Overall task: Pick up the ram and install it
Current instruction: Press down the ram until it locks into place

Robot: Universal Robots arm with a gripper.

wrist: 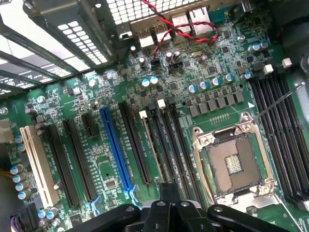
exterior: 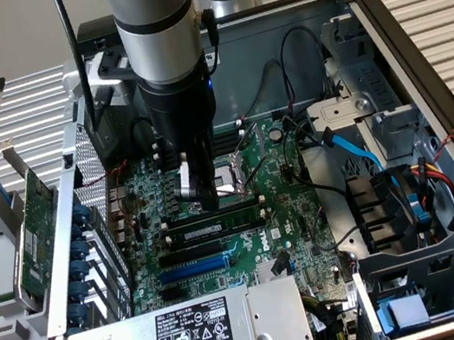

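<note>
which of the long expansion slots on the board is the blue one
In the wrist view, the blue slot lies between black slots, with the white slot further out past them; every other long slot nearby is black.

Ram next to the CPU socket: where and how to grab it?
Likely mid-length on the ram top edge, from straight above, jaws across its thin faces: it stands on edge on the motherboard, leaving only that edge exposed.

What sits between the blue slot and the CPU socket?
Several long black slots lie side by side between the blue slot and the CPU socket, seen in the wrist view.
</note>
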